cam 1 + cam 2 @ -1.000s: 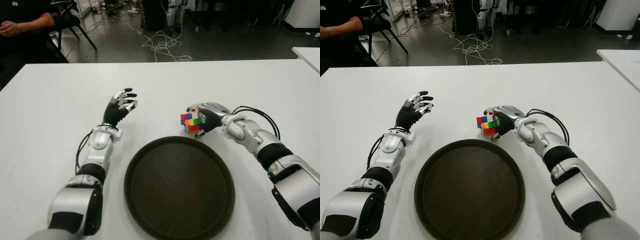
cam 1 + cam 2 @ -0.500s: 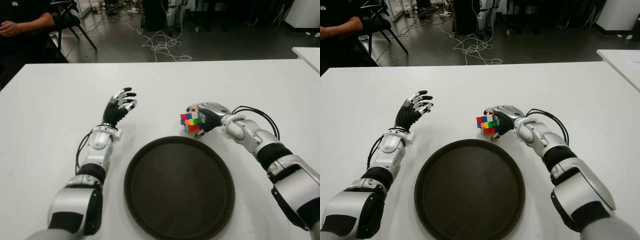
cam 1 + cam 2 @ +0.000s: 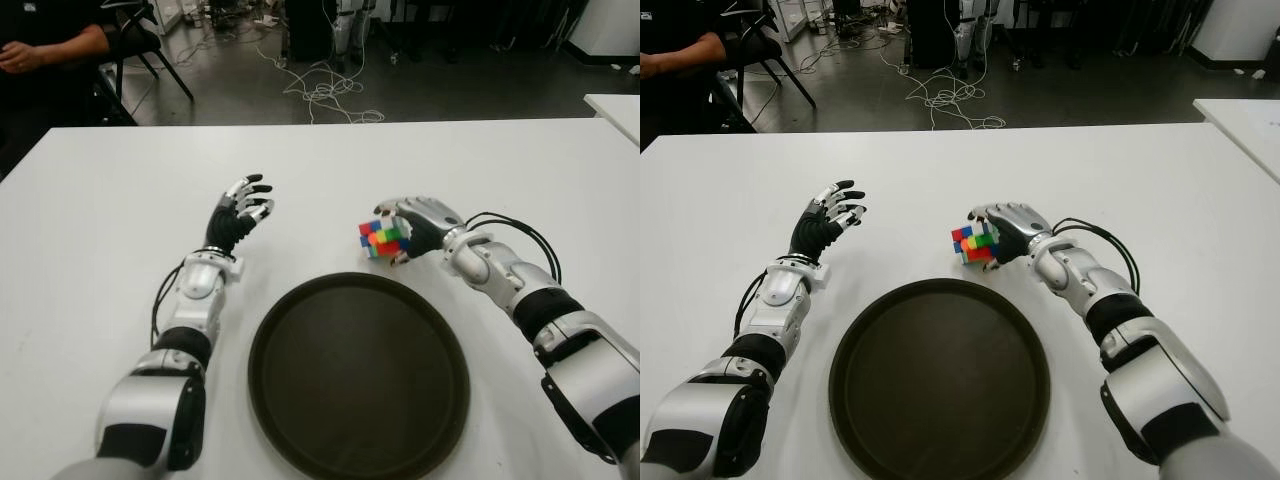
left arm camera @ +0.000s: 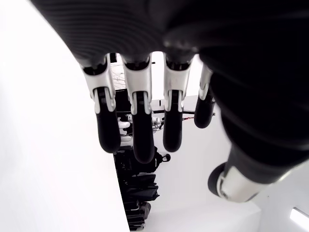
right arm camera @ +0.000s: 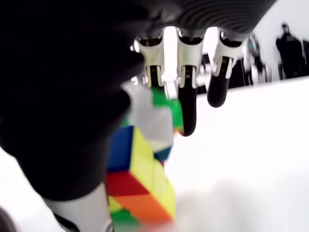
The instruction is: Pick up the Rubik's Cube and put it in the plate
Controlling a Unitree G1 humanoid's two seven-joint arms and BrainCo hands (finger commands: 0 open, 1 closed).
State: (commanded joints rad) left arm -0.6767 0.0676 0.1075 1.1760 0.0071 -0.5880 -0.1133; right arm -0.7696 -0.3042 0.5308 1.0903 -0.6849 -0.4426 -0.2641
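My right hand (image 3: 405,232) is shut on the Rubik's Cube (image 3: 380,238), holding it a little above the white table (image 3: 100,220), just behind the far right rim of the dark round plate (image 3: 358,372). In the right wrist view the cube (image 5: 145,159) shows its yellow, red and green faces between thumb and fingers (image 5: 187,101). My left hand (image 3: 240,212) is idle to the left of the plate, fingers (image 4: 137,121) spread and holding nothing.
A second white table (image 3: 615,105) shows at the far right. A seated person (image 3: 45,45) is beyond the table's far left corner. Cables (image 3: 325,90) lie on the floor behind the table.
My right hand has lifted the cube slightly off the table and tilted it. The left hand has not moved.
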